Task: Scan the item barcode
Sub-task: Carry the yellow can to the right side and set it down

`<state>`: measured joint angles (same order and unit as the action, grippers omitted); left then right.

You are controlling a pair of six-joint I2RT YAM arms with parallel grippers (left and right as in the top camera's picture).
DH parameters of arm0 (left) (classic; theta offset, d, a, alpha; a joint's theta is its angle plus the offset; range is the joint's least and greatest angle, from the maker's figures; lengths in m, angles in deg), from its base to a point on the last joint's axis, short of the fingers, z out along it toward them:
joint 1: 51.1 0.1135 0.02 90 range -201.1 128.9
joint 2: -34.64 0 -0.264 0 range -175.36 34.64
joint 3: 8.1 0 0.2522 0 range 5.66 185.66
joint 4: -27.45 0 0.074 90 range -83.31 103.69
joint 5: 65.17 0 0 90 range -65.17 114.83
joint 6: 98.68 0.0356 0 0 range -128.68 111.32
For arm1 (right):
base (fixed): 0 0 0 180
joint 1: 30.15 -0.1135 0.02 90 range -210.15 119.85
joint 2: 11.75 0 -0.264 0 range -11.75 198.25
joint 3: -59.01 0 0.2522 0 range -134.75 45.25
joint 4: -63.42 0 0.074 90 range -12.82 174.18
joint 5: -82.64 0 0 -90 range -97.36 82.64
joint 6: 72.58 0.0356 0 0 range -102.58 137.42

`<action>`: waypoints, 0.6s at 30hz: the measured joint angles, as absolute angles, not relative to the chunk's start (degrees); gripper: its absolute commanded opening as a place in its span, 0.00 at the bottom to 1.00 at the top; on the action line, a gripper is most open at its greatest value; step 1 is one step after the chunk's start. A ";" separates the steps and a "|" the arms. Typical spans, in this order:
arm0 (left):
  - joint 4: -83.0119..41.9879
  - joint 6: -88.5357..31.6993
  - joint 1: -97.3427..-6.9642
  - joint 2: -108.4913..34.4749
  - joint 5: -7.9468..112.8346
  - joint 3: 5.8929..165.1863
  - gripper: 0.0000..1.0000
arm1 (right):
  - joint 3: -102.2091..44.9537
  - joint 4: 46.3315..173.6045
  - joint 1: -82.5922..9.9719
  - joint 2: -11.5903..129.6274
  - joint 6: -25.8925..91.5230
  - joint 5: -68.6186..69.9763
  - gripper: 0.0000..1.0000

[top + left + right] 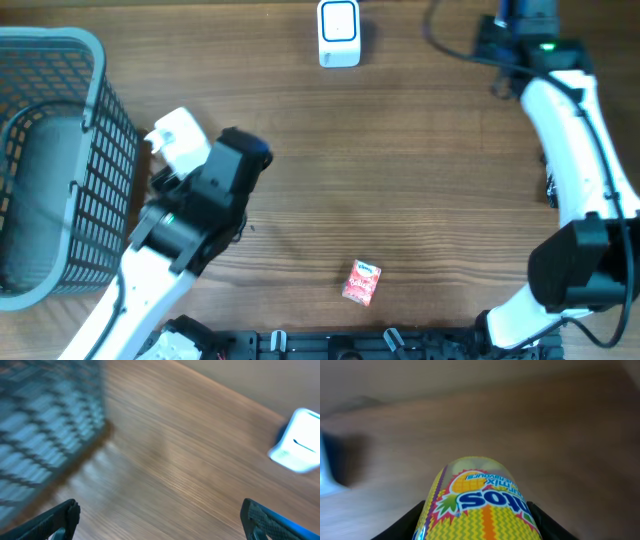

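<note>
Right gripper point(477, 522) clenched on bottle point(480, 485), likely to set it down at right side of table. Left gripper point(160, 512) gaped empty near basket point(60, 45), moving.

You're looking at a robot test bench dressed up as a shop checkout. On the wood-grain surface point(420, 190) you have a grey mesh shopping basket point(105, 165) at the left and a small white barcode scanner point(339, 32) at the far edge. There are packaged goods too: a red snack packet point(362, 282) and a yellow candy tube point(480, 510). A white-and-black left arm point(190, 215) and right arm point(580, 150) reach over it.
</note>
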<state>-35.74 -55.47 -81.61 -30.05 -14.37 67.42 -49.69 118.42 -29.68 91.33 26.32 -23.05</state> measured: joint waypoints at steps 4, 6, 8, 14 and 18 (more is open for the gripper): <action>-27.45 -50.02 -81.71 -37.35 -3.16 67.42 1.00 | -48.09 121.48 -20.23 91.88 26.96 -23.75 0.47; -24.44 -46.88 -82.33 -41.30 2.96 67.42 1.00 | -48.05 122.11 -15.51 92.06 27.24 -23.64 0.47; -22.64 -44.67 -83.20 -44.14 7.77 67.42 1.00 | -47.98 122.59 -11.67 92.08 27.48 -22.85 0.48; -20.74 -40.65 -88.01 -50.81 16.77 67.42 1.00 | -47.92 122.59 -3.30 93.91 28.33 -19.66 0.49; -19.89 -39.36 -91.59 -52.36 18.22 67.42 1.00 | -47.89 121.08 -2.18 100.71 28.71 -18.89 0.49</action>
